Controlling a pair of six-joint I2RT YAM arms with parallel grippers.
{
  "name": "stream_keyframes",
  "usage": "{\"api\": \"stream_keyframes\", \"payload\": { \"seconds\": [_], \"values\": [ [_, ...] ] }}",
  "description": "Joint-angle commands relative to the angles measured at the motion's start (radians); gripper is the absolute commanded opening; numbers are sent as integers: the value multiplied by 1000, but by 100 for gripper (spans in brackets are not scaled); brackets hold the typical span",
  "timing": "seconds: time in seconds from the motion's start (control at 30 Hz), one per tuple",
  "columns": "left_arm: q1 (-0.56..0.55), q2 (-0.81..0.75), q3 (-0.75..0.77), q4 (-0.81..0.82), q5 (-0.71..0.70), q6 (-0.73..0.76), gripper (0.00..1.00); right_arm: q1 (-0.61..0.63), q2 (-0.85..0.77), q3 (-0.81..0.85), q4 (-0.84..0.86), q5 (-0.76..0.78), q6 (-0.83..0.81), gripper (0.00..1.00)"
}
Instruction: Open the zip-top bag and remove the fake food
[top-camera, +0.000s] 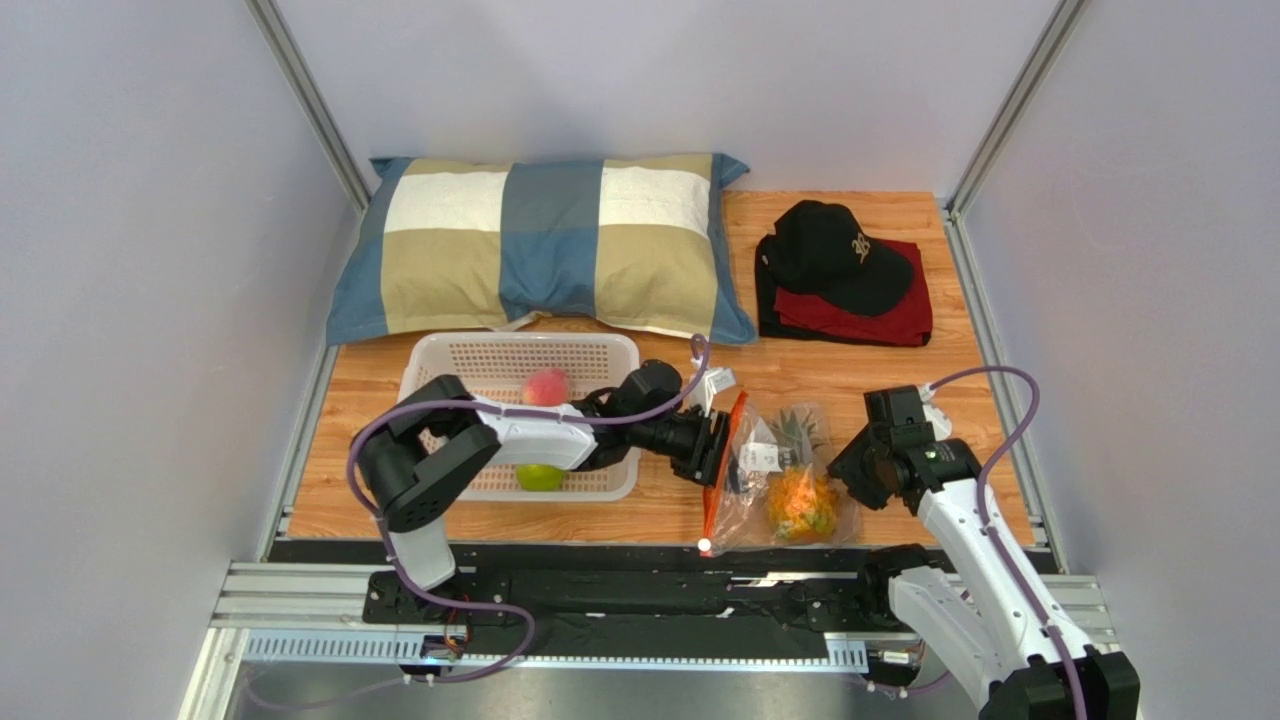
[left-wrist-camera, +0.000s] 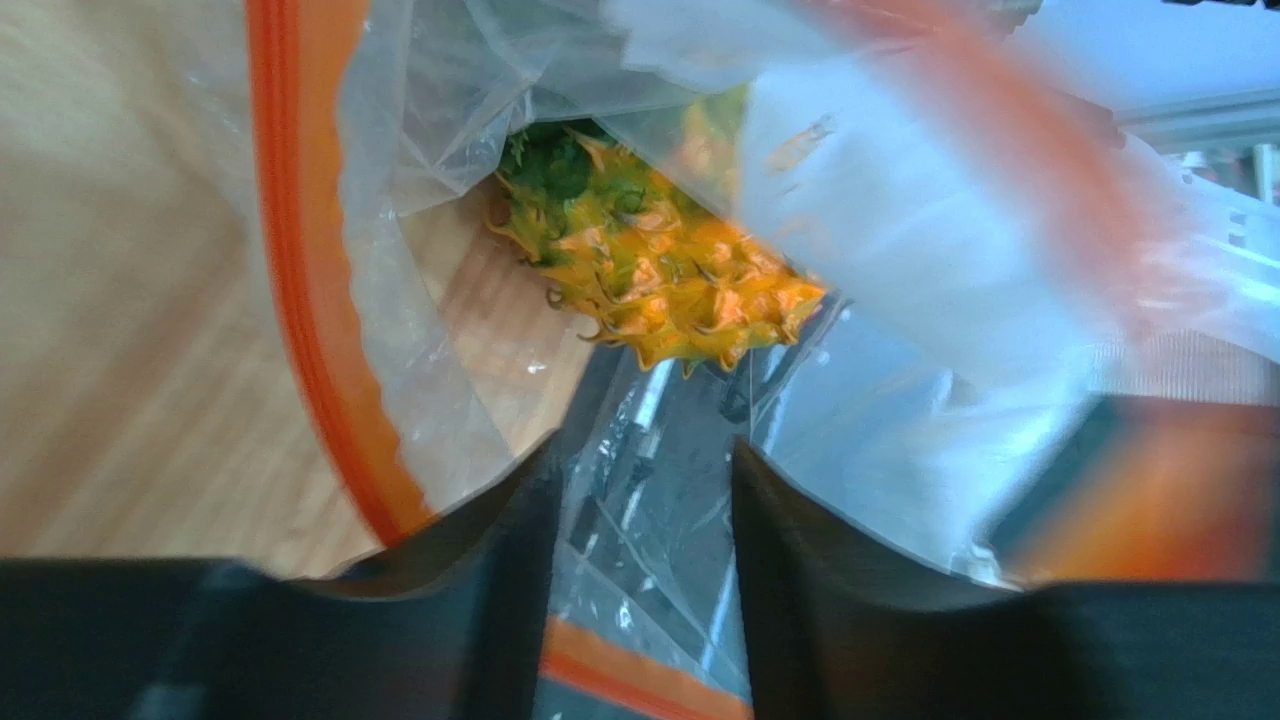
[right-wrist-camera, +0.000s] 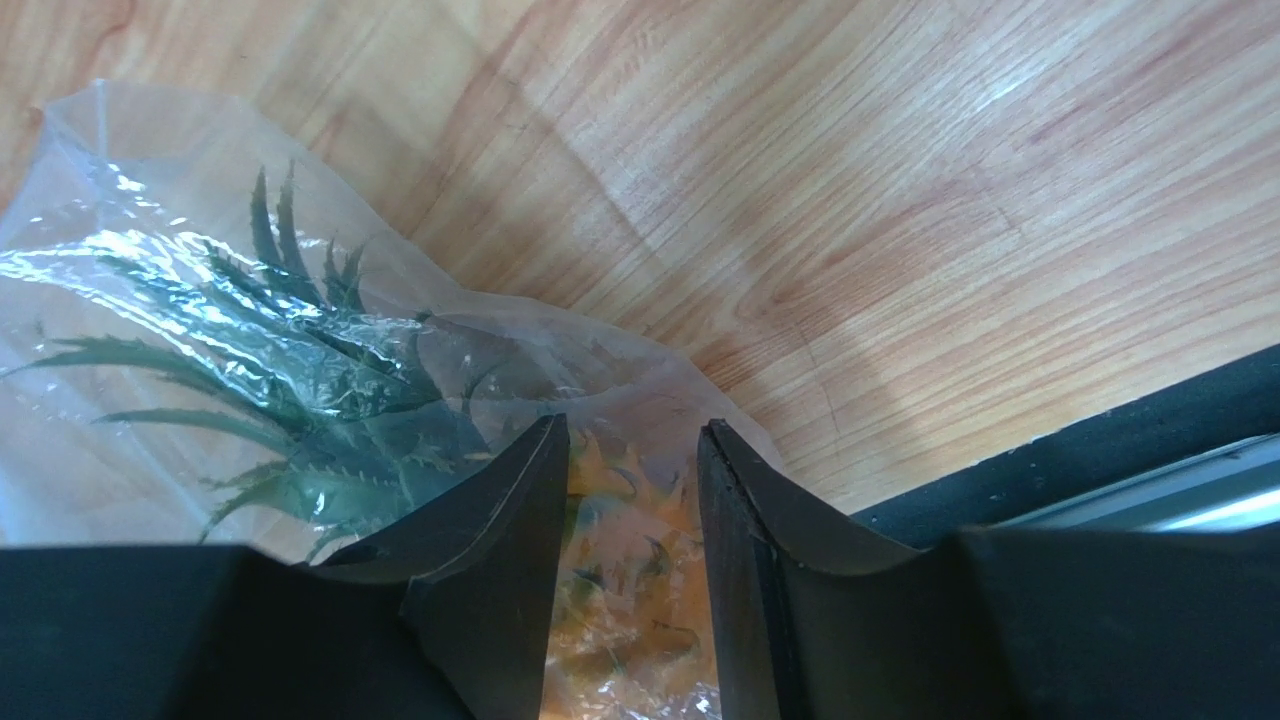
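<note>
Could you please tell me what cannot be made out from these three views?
- Top external: the green apple in the basket is partly covered by the left arm.
- Right wrist: whether the right gripper pinches the zip-top bag is unclear, and its fingers hide most of the pineapple.
- Left wrist: the far run of the zip strip is blurred, too close to the lens.

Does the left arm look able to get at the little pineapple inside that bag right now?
Probably yes. The left gripper sits open at the gaping mouth of the zip-top bag, and the pineapple lies straight ahead inside with only loose plastic around it.
</note>
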Motion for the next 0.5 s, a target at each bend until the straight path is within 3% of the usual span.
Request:
{"api": "stream_keyframes", "payload": {
  "seconds": [0.0, 0.07, 0.17, 0.37, 0.47],
  "values": [
    [-30, 85, 48, 184, 87, -100, 59, -3, 22, -28, 59, -64, 55, 39],
    [-38, 119, 65, 215, 94, -135, 70, -1, 20, -57, 83, -109, 78, 37],
    [-39, 150, 64, 280, 88, -187, 97, 0, -17, -89, 118, -152, 132, 27],
    [-44, 179, 71, 298, 38, -223, 99, -1, -73, -117, 129, -195, 195, 0],
    [-47, 193, 79, 318, 58, -235, 99, 0, -92, -126, 127, -192, 218, 0]
  ]
}}
